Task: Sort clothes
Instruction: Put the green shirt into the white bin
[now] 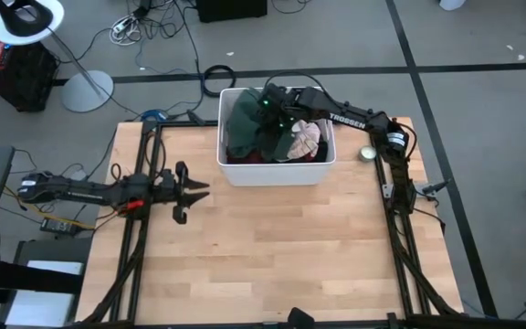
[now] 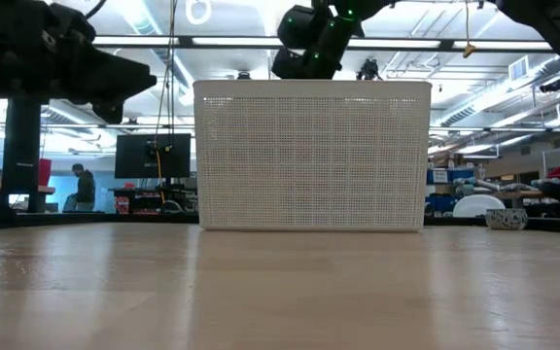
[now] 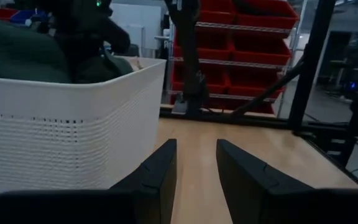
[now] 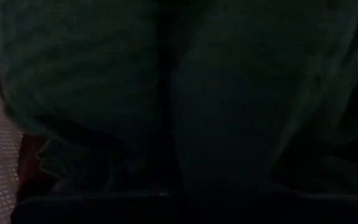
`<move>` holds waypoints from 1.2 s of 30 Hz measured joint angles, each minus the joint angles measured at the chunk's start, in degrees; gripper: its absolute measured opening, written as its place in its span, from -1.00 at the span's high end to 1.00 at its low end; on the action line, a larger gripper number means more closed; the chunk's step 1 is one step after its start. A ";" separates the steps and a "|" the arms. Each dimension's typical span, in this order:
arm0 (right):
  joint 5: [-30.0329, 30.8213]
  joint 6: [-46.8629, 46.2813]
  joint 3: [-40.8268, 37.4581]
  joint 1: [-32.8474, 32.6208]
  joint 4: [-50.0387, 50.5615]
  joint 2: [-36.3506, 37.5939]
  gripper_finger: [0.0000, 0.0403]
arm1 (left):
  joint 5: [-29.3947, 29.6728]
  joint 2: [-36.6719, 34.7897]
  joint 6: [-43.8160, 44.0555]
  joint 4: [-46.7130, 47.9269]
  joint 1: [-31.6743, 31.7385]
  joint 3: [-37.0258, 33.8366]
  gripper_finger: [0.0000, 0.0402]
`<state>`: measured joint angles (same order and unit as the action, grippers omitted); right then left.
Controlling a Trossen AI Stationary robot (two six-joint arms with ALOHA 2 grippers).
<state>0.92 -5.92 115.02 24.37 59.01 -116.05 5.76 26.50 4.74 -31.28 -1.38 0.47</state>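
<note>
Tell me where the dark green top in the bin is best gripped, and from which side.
Probably from straight above, pinching a raised fold of the dark green top. It lies heaped on the other clothes inside the white bin, whose walls block any sideways approach. The right gripper is already over the pile; the left gripper waits outside.

clothes [image 1: 261, 132] in bin [image 1: 277, 172], bin on table [image 1: 272, 247]

White bin [image 1: 276, 171], wooden table [image 1: 272, 247]
</note>
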 joint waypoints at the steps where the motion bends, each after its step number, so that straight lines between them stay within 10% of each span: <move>1: -0.12 -0.26 -0.49 0.14 0.11 0.00 0.77 | -1.05 -0.06 -0.01 -0.03 0.84 0.00 0.41; 17: -1.69 2.70 -4.88 0.39 2.89 0.11 0.77 | -0.27 -26.60 2.89 26.44 4.02 -0.02 0.41; 28: -1.69 10.53 -5.01 0.54 2.85 0.00 0.73 | -3.32 -26.21 6.25 26.89 3.97 -0.02 0.41; 36: 1.27 7.70 -0.73 0.50 2.78 0.29 0.33 | -3.29 -26.03 6.05 26.40 3.97 -0.02 0.41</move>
<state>2.19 1.79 114.29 24.86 61.79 -115.76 2.47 0.47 10.79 -4.89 2.59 0.45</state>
